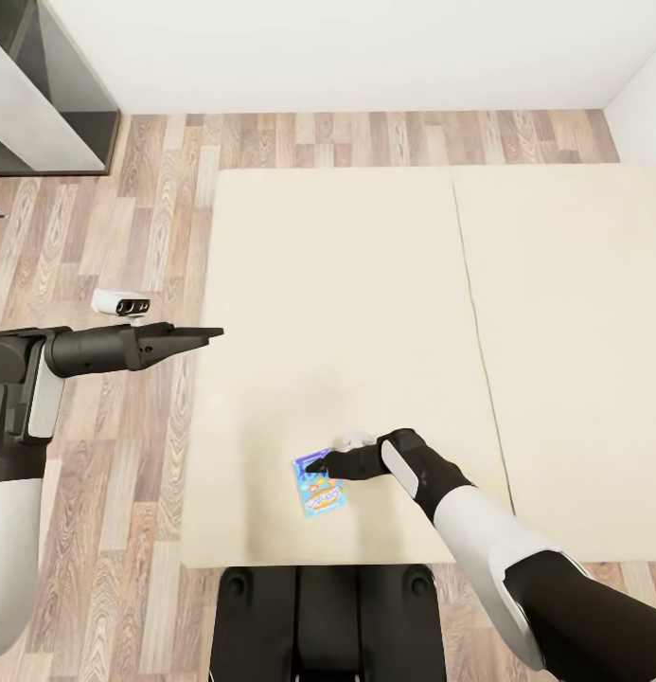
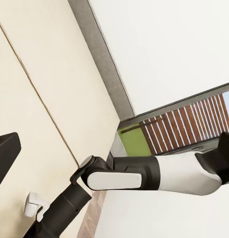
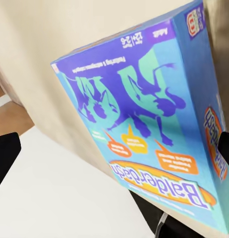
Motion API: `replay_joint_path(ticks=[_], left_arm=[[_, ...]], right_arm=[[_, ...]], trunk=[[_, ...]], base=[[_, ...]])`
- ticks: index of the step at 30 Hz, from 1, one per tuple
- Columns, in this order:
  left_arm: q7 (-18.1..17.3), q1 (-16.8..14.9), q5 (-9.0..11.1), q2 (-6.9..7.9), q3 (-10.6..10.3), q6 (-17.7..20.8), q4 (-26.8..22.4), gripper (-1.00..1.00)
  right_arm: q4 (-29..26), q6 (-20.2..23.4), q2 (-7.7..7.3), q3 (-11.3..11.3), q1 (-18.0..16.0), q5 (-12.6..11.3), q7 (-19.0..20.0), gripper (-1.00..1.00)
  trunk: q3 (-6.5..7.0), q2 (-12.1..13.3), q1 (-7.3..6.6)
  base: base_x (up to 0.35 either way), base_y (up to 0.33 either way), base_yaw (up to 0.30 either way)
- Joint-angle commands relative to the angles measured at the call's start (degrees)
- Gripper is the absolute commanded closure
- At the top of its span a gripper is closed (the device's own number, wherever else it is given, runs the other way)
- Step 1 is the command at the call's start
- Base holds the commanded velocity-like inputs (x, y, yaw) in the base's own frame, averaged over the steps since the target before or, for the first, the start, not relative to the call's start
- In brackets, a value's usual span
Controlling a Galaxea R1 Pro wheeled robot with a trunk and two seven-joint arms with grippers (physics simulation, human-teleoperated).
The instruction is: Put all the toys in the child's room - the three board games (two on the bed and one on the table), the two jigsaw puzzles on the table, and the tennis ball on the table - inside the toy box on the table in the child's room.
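Note:
A small blue board game [image 1: 321, 491] lies flat on the cream bed [image 1: 365, 284], close to the bed's front edge. My right gripper [image 1: 316, 464] is down at the box's far left corner and stands open. In the right wrist view the blue printed lid [image 3: 144, 124] is very close, with one dark fingertip [image 3: 5, 156] off each side of it. My left gripper [image 1: 209, 333] hangs open over the wood floor, just off the bed's left edge, holding nothing. The left wrist view looks across the bed [image 2: 45, 99] at my right forearm [image 2: 144, 176].
A seam [image 1: 474, 313] runs down the bed's middle. A grey shelf unit [image 1: 44, 95] stands at the back left on the wood-plank floor [image 1: 129, 237]. A white wall closes the back. My dark base [image 1: 328, 616] is against the bed's front edge.

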Motion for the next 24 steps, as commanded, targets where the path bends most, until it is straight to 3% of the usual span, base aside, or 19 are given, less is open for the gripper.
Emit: replay_joint_path(ticks=[1,24], left_arm=[[-0.18,-0.02,0.02,0.03,-0.01,0.61,-0.01,-1.00],[-0.18,-0.03,0.03,0.03,-0.01,0.61,0.02,-1.00]], right_arm=[[-0.02,0.17,0.01,0.14,-0.03,0.13,0.18,-1.00],[-0.02,1.86,0.04,0.06,-0.03,0.13,0.10,-1.00]], trunk=[[-0.06,-0.09,0.03],[-0.06,-0.09,0.03]], base=[[0.000,0.118,0.000],[0.000,0.067,0.000]])
